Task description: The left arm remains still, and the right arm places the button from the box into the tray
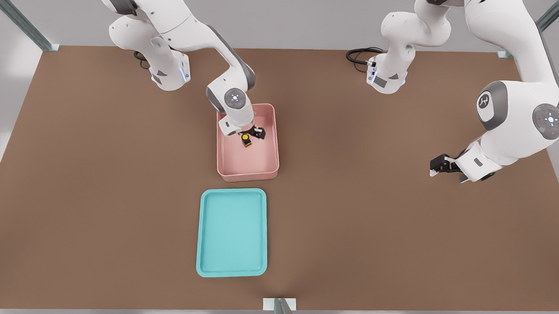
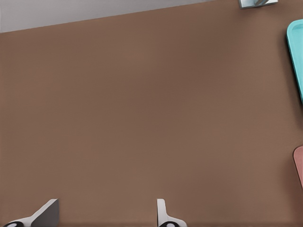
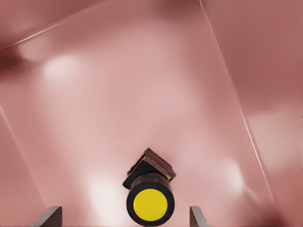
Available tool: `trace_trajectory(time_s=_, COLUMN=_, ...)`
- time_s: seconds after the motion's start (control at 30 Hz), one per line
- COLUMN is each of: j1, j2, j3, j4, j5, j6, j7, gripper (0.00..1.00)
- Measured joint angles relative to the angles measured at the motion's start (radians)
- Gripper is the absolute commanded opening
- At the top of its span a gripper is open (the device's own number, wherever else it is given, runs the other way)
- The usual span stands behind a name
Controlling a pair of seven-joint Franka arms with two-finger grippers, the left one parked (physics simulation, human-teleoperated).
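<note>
The pink box stands mid-table, and its floor fills the right wrist view. Inside it lies the button, a small black block with a round yellow cap. My gripper has reached down into the box from the arm at the front view's left. It hangs just over the button, open. Its two fingertips stand well apart on either side of the button without touching it. The teal tray lies just in front of the box, nearer the table's front edge, with nothing in it.
The box's high walls close in around the gripper. The parked arm's gripper hovers at the front view's right. A black cable lies by that arm's base. Metal frame posts stand at the table's edges.
</note>
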Motion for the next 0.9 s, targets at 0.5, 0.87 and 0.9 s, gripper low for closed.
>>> trace_trajectory(time_s=0.5, j1=-0.003, j2=0.006, j3=-0.005, j4=-0.053, j5=-0.015, j6=0.041, j7=0.129, gripper=0.81)
trace_trajectory(time_s=0.87, j1=-0.003, j2=0.004, j3=-0.022, j4=-0.060, j5=-0.030, j6=0.043, j7=0.179, gripper=0.54)
trace_trajectory(time_s=0.9, j1=-0.003, j2=0.002, j3=-0.023, j4=-0.059, j5=-0.030, j6=0.042, j7=0.183, gripper=0.49)
